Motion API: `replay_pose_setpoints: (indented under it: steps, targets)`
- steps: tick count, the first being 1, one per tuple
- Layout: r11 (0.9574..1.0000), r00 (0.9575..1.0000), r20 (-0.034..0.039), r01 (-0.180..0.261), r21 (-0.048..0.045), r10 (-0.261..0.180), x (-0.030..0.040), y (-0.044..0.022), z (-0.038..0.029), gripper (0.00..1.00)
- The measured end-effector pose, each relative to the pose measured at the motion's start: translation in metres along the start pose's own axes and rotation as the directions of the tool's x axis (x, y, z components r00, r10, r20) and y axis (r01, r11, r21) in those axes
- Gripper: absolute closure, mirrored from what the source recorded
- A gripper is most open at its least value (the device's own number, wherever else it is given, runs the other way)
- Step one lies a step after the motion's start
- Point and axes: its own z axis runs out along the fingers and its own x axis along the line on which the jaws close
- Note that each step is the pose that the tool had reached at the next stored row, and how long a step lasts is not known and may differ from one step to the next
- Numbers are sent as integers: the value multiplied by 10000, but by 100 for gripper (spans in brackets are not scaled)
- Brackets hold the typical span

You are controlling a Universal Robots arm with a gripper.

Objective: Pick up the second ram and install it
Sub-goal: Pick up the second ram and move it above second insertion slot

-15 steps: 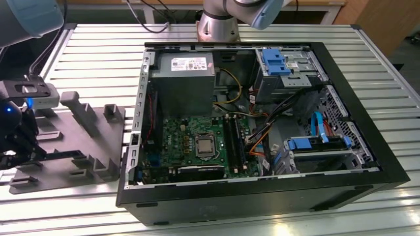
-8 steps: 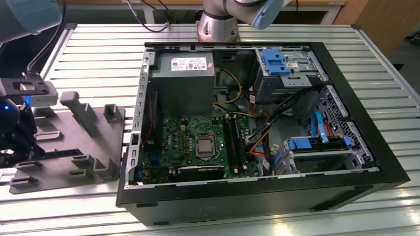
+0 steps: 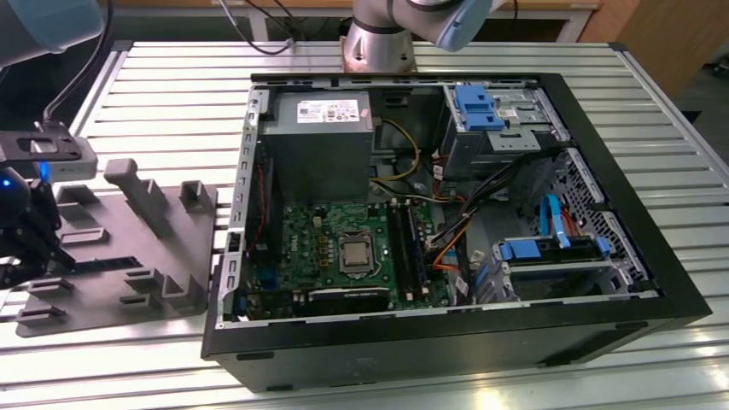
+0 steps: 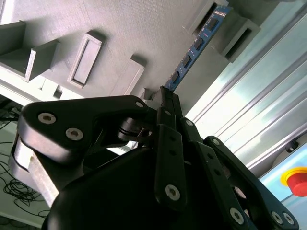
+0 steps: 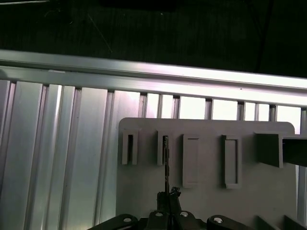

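While the black two-finger tool is closed narrow on one end of the second ram, a long thin blue stick with black chips, the stick is held in the air above the pale grey moulded plastic tray, out of the slot that likely kept it upright for a pinch grasp; tray lies by the exterior view's left edge of the ribbed aluminium worktop

Hidden: second ram end (seemingly within gripper).

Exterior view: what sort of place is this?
Probably a robotics lab: an open computer case lies on a slatted table beside a tray; in the second wrist view the gripper pinches the second ram.
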Motion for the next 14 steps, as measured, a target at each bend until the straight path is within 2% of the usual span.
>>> replay_pose_setpoints:
  steps: [14]
  targets:
    - [10000,10000,-1,-6,-1,6,-3,4,-91,89]
